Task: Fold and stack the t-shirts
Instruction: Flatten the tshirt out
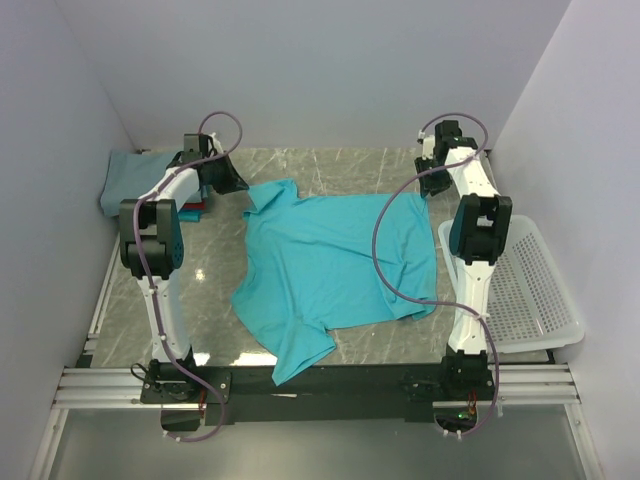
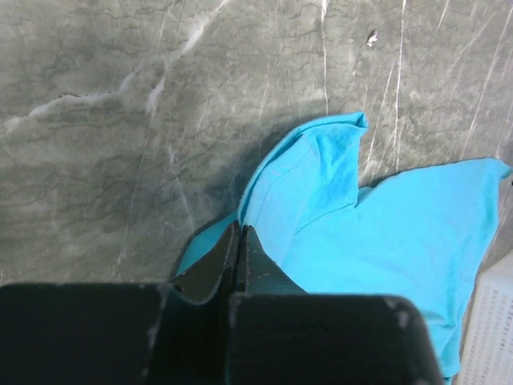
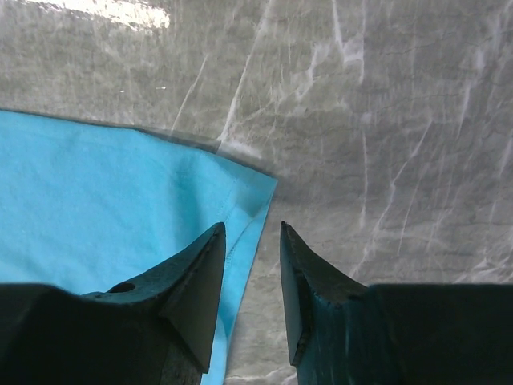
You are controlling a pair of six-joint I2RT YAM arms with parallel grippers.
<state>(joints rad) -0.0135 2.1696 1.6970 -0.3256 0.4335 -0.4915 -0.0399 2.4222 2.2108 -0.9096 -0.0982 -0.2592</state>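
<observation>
**One turquoise tee (image 1: 330,260) out on marble table (image 1: 205,325)**

L gripper (image 2: 239,231): black fingers pressed together, pinching a soft raised ridge of tee cloth. Rumpled sleeve sits just ahead-right of the tips.
R gripper (image 3: 250,233): wedge-shaped jaws spread, straddling the tee's hemmed corner. One tip is over smooth cloth, the other over bare grey veined stone.
Folded grey-blue tee (image 1: 125,178) lies beyond L gripper's left side.

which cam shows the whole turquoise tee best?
Top external: the whole turquoise tee lies spread on the table, with its outline fully visible. Left wrist shows only one sleeve and part of the body, with the left gripper pinched shut on its edge. Right wrist shows just a hem corner by the open right gripper.
</observation>
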